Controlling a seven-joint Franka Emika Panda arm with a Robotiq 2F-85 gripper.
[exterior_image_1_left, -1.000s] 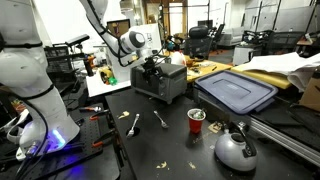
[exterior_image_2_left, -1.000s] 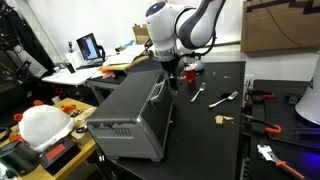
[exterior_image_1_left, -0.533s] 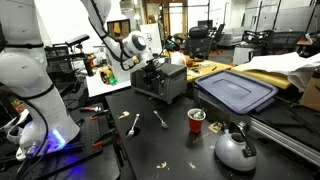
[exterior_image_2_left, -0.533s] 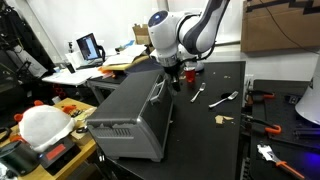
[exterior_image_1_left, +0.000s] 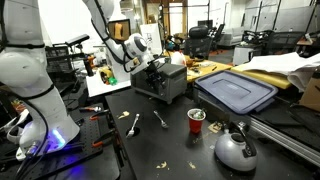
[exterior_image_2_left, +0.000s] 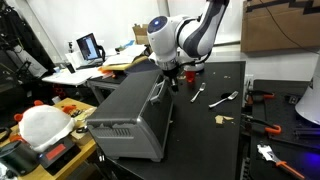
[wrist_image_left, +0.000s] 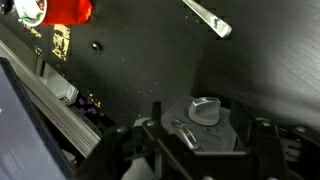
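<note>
A silver toaster (exterior_image_1_left: 168, 80) stands on the black table in both exterior views (exterior_image_2_left: 128, 112). My gripper (exterior_image_1_left: 150, 68) hangs over its end face, also seen in an exterior view (exterior_image_2_left: 170, 83). In the wrist view the gripper (wrist_image_left: 203, 138) is open. Its two dark fingers stand to either side of the toaster's control end without touching it. A grey knob (wrist_image_left: 205, 109) and a small metal lever (wrist_image_left: 184, 133) lie between the fingers.
A red cup (exterior_image_1_left: 196, 120), a spoon (exterior_image_1_left: 133, 124) and a fork (exterior_image_1_left: 160, 119) lie on the table near the toaster. A grey kettle (exterior_image_1_left: 236, 148) and a blue bin lid (exterior_image_1_left: 236, 92) are further off. The cup (wrist_image_left: 62, 10) also shows in the wrist view.
The wrist has shifted and turned slightly over the toaster's end. The toaster and the other objects have not moved.
</note>
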